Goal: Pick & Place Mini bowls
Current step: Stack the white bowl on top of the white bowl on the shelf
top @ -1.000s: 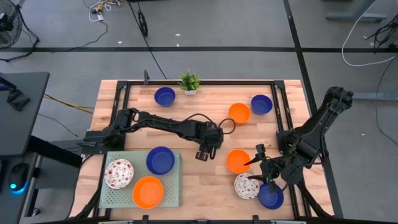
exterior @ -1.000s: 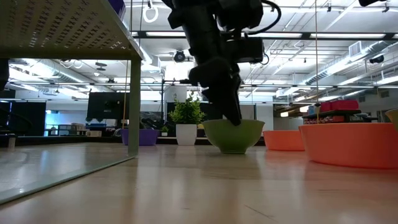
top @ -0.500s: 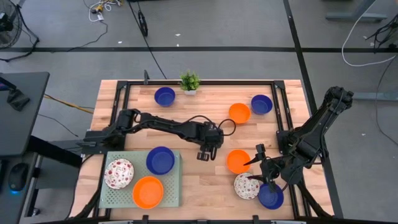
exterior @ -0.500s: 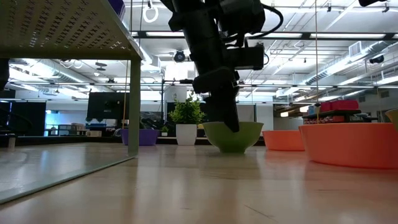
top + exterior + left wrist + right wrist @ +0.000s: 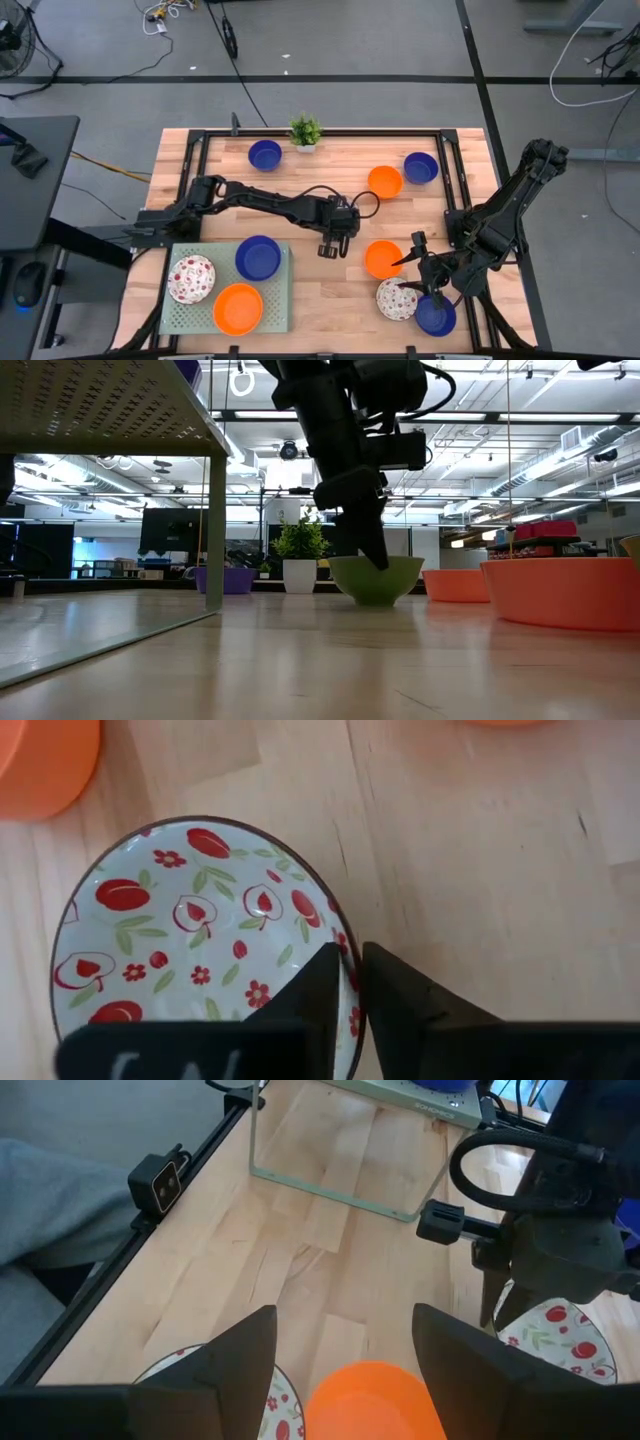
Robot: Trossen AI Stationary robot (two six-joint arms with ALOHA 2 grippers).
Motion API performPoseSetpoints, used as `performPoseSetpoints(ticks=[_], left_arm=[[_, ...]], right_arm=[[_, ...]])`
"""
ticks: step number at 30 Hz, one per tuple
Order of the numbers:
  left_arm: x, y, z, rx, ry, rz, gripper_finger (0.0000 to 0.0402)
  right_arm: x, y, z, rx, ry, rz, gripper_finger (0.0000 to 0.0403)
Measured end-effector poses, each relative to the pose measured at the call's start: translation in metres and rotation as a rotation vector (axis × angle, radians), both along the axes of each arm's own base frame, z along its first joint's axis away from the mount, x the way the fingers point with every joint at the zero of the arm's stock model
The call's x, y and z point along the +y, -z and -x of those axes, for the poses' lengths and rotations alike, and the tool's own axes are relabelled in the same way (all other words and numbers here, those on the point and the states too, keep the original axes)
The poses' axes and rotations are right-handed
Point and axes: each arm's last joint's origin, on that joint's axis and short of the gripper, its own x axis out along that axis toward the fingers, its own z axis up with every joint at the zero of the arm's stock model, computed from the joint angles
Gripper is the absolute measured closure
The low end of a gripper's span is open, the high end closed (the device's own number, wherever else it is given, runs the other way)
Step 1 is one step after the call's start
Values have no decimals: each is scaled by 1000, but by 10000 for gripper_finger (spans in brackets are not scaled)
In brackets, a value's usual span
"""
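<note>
A white mini bowl with a red fruit pattern (image 5: 190, 930) sits on its base at the table's middle; in the low view its outside is green (image 5: 395, 582). My left gripper (image 5: 328, 249) stands over it, shut on its rim, and hides it in the high view. My right gripper (image 5: 401, 274) waits open at the near right, pointing left beside an orange bowl (image 5: 382, 259), a second patterned bowl (image 5: 396, 299) and a blue bowl (image 5: 436, 316). More bowls stand at the far side: blue (image 5: 265, 154), orange (image 5: 384, 182), blue (image 5: 420, 167). My left gripper pinches the patterned bowl's rim (image 5: 349, 952) between its two fingers, one finger (image 5: 318, 982) inside the bowl and the other (image 5: 400, 992) outside it. The fingers come from above, pointing down (image 5: 374, 556). The bowl stands upright with its base on the table.
A pale green perforated tray (image 5: 280, 300) on legs stands at the near left with a patterned (image 5: 191, 278), a blue (image 5: 258, 257) and an orange bowl (image 5: 238, 308) on it. A small potted plant (image 5: 305, 130) stands at the far edge. Black frame rails border the table.
My left gripper's fingers have drawn together over the patterned bowl's rim and taken hold of it. The bowl has stayed on the table.
</note>
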Motion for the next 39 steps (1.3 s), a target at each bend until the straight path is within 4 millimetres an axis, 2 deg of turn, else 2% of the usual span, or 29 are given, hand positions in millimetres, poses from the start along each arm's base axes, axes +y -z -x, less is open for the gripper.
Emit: performPoseSetpoints(ticks=[4, 8, 10, 12, 19, 23, 24, 27, 31, 35, 39], left_arm=[[-5, -2, 0, -6, 31, -48, 389], [-17, -4, 2, 0, 74, -175, 391], [-24, -11, 3, 6, 92, -224, 393], [-31, -31, 2, -29, 93, -247, 394], [-70, -125, 14, -117, 184, -299, 394], [-98, -188, 43, -151, 272, -260, 394], [-104, -197, 53, -131, 278, -247, 394], [-115, -211, 88, -97, 274, -218, 394], [-115, -231, 137, -21, 84, -187, 394], [-130, -251, 166, -126, 78, -129, 394], [-137, -267, 198, -196, 34, -67, 394]], right_arm=[[0, 0, 0, 0, 0, 0, 167], [0, 0, 0, 0, 0, 0, 167], [0, 0, 0, 0, 0, 0, 167], [0, 0, 0, 0, 0, 0, 167], [0, 0, 0, 5, 3, 1, 167], [0, 1, 0, 7, 4, 1, 167], [0, 0, 0, 6, 4, -1, 167], [0, 0, 0, 6, 4, -2, 167], [0, 0, 0, 6, 3, -1, 167], [0, -1, -1, -7, 6, -3, 167], [0, -1, -1, -12, 6, -8, 167]])
